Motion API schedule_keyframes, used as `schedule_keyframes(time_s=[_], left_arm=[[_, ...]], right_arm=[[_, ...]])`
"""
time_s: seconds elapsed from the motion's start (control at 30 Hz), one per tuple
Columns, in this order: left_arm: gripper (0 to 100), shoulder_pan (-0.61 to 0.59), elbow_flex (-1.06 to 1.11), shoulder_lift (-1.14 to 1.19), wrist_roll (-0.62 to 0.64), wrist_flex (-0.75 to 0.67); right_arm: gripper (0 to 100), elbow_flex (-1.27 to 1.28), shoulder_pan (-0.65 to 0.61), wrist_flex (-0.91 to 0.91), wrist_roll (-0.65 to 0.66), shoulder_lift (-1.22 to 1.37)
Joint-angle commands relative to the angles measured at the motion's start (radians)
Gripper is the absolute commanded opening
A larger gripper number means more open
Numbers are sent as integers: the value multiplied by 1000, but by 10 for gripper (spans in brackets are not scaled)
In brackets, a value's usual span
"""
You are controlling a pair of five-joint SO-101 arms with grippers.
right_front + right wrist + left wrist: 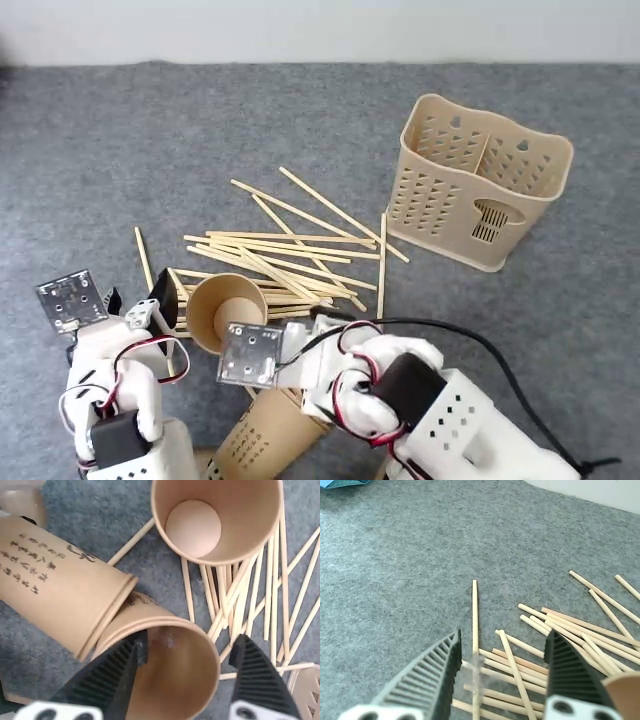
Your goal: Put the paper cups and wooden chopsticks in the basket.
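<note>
The paper cups sit low in the high view. One cup stands mouth up at lower centre-left, against the left ends of the chopstick pile, and the right wrist view looks down into it to its round base. A nested stack of cups lies on its side at the bottom edge. Its long axis runs from lower left to upper right, with the closed end at lower left and the open mouth toward the right arm's wrist. In the right wrist view, the printed outer cup sleeves an inner cup whose rim sticks out. The right gripper is spread wide across the open mouth of another cup lying beside the printed stack. One finger is at the rim and the other is over the chopsticks beside it; whether either touches cannot be told. The wooden chopsticks lie loose in the middle of the frame. Most run left to right, a few slant from upper left to lower right, and one lies almost straight up the frame near the basket. A single chopstick lies apart at the left, nearly upright in the frame. In the left wrist view it runs lengthwise just inside one finger of the left gripper, which hangs released and grips nothing. The basket, a beige perforated tub with two compartments, stands upright at upper right on the grey carpeted table, well apart from the cups.
</note>
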Motion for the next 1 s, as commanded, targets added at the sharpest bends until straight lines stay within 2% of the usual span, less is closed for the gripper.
schedule_keyframes(time_s=[0.0,0.23,0.63,0.73,0.9,0.97], left_arm=[[261,2,-5,-15,6,-26],[261,2,-5,-15,6,-26],[261,2,-5,-15,6,-26],[261,2,-5,-15,5,-26],[261,0,-5,-15,5,-26],[261,0,-5,-15,5,-26]], right_arm=[[326,-48,-8,-58,-28,2],[368,-41,-7,-110,-41,18],[364,-32,-2,-110,-43,308],[278,-34,-2,-108,-38,317],[20,-58,54,-101,-37,317],[19,-81,107,-88,-37,317]])
